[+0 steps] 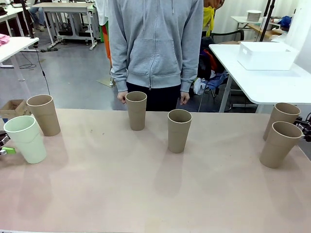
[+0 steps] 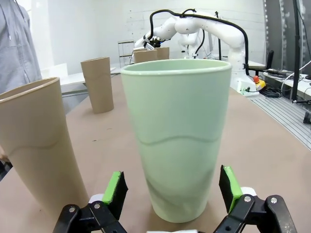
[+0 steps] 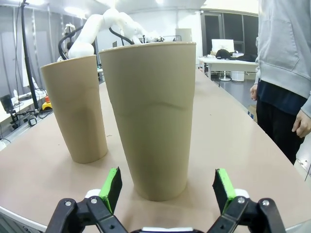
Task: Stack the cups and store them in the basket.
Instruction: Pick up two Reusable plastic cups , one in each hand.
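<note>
A pale mint-green cup (image 1: 25, 138) stands at the table's left end, and in the left wrist view this cup (image 2: 177, 141) sits upright between the spread green pads of my left gripper (image 2: 172, 194), which is open and not touching it. My left gripper (image 1: 5, 145) shows at the picture's left edge. At the right end stand two tan cups (image 1: 283, 116) (image 1: 280, 144). My right gripper (image 3: 165, 189) is open around the farther one (image 3: 150, 116), with the other tan cup (image 3: 75, 107) beside it. The white basket (image 1: 266, 55) sits on a separate table at the back right.
Three more tan cups stand upright: one behind the green cup (image 1: 43, 114) and two mid-table (image 1: 136, 110) (image 1: 179, 130). A person in a grey hoodie (image 1: 155, 43) stands at the far edge with hands down. The near half of the table is bare.
</note>
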`<state>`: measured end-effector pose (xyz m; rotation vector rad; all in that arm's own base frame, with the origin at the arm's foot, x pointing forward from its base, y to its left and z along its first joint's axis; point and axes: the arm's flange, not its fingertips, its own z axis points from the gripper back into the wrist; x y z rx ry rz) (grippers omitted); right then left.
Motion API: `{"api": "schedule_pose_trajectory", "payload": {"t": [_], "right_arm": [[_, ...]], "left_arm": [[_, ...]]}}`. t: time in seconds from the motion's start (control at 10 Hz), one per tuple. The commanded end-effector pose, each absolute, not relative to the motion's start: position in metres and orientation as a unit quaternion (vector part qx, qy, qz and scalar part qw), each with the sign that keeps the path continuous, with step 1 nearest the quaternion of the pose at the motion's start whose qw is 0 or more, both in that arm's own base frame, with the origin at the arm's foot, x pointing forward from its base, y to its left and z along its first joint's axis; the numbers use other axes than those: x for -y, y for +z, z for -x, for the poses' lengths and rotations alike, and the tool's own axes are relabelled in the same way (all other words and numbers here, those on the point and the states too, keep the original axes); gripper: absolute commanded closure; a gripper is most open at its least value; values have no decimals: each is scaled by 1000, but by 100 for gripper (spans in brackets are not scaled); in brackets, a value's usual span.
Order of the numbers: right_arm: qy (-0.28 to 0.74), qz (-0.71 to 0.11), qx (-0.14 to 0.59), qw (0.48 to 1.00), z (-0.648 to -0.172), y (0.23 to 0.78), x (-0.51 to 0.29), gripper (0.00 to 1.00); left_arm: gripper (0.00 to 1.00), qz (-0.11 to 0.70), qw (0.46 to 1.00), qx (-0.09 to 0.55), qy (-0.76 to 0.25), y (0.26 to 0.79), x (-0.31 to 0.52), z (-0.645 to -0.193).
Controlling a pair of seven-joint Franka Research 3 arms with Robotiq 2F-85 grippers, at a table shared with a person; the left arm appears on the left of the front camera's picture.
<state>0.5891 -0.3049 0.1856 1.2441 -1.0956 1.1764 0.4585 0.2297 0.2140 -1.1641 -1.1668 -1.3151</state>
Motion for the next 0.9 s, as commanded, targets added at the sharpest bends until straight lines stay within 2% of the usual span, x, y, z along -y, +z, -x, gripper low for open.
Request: {"api": "schedule_pose_trajectory", "payload": {"t": [0.0, 0.8], "right_arm": [[485, -518, 477, 519, -584, 192, 293, 0], [474, -508, 496, 521, -571, 194, 266, 0]], "left_arm": [[0, 480, 479, 476, -559, 219, -232, -449], [0, 486, 481, 468, -560, 214, -223, -443]]}}
